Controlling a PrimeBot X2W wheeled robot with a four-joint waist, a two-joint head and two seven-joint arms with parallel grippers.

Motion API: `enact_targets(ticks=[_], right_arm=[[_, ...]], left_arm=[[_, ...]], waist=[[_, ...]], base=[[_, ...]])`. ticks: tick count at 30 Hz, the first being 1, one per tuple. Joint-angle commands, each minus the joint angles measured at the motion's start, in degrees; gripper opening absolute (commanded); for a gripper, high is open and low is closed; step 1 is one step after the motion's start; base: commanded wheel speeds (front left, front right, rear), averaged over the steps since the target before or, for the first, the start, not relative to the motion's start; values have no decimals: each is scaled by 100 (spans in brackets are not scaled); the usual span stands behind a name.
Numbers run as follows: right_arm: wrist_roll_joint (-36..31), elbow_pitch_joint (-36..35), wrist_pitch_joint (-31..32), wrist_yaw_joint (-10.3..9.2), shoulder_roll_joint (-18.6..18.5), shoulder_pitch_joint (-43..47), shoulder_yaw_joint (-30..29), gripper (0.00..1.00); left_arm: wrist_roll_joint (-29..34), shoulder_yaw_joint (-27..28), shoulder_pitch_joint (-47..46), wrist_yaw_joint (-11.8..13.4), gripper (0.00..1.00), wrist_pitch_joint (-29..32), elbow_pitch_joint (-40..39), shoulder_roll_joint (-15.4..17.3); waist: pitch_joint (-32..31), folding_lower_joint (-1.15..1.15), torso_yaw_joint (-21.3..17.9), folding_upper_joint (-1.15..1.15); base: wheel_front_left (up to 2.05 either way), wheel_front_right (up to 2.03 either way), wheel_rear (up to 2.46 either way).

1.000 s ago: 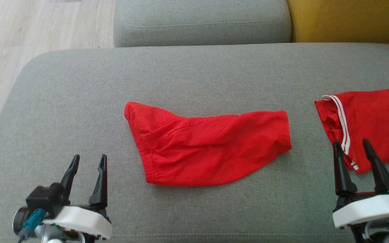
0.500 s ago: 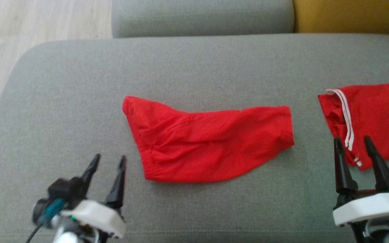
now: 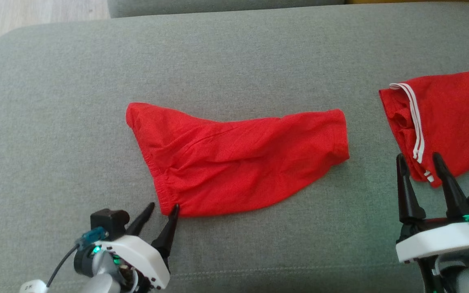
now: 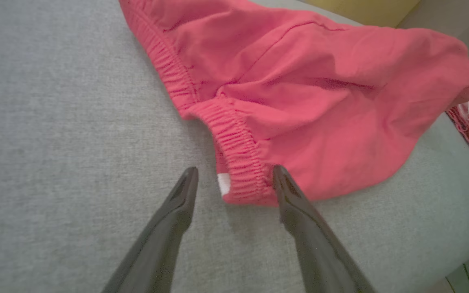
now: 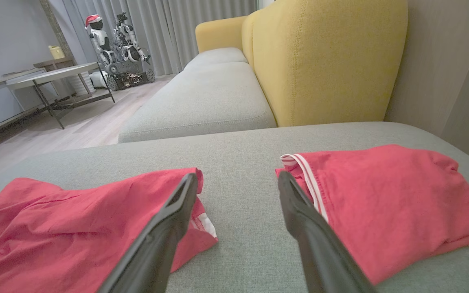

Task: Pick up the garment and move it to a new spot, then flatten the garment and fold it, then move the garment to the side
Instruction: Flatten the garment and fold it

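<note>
The garment [image 3: 238, 162], red shorts with an elastic waistband, lies crumpled across the middle of the grey sofa cushion [image 3: 238, 53]. My left gripper [image 3: 162, 208] stands open at its near left corner. In the left wrist view the waistband end [image 4: 242, 179] sits between the two dark fingertips [image 4: 187, 181], and the garment [image 4: 299, 93] spreads away behind it. My right gripper [image 3: 417, 156] is open at the lower right, at the near edge of a second red garment. In the right wrist view the garment [image 5: 79, 219] lies to the left of that gripper [image 5: 237, 181].
A second red garment [image 3: 446, 122] with white stripes lies at the cushion's right edge, seen also as folded red cloth [image 5: 385, 203] in the right wrist view. A yellow backrest [image 5: 324, 61] and more grey cushions stand behind. Wooden floor [image 3: 18, 14] borders the far left.
My left gripper has moved right and forward to the garment's near left corner, jaws still open. The head camera has tilted down, shifting the whole picture. The right gripper has hardly moved.
</note>
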Motion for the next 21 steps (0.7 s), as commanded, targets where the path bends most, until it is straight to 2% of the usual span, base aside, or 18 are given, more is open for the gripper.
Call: enact_targets(ticks=[1, 2, 3, 7, 11, 17, 21], right_arm=[[40, -190, -58, 37, -42, -234, 113, 100], [43, -162, -76, 37, -42, -249, 102, 100], [44, -152, -83, 37, -42, -254, 93, 100], [65, -127, -107, 37, -42, -249, 44, 100], [114, -116, -135, 37, -42, -222, -35, 100], [149, -136, -185, 37, -42, -228, -181, 100], [189, -151, -221, 37, -42, -293, -199, 100]], left_arm=[[-18, 179, -278, -12, 99, -17, -170, 40], [-74, 155, -313, -108, 11, -81, -117, 39], [-100, 136, -325, -147, 0, -102, -117, 36], [-3, 21, -395, -237, 0, -285, -315, 119], [136, -55, -392, -262, 0, -421, -927, 262], [227, 8, -341, -104, 0, -200, -2314, 512], [214, 158, -556, 10, 0, 78, -2834, 650]], waist=[[-1, 0, -6, 0], [-15, 0, -23, 0], [-24, 0, -27, 0], [-78, 0, -15, 0], [-115, 0, 24, 0], [-48, 0, 58, 0], [90, 0, -20, 0]], base=[[0, 0, 0], [0, 0, 0], [0, 0, 0], [0, 0, 0], [0, 0, 0], [0, 0, 0], [0, 0, 0]])
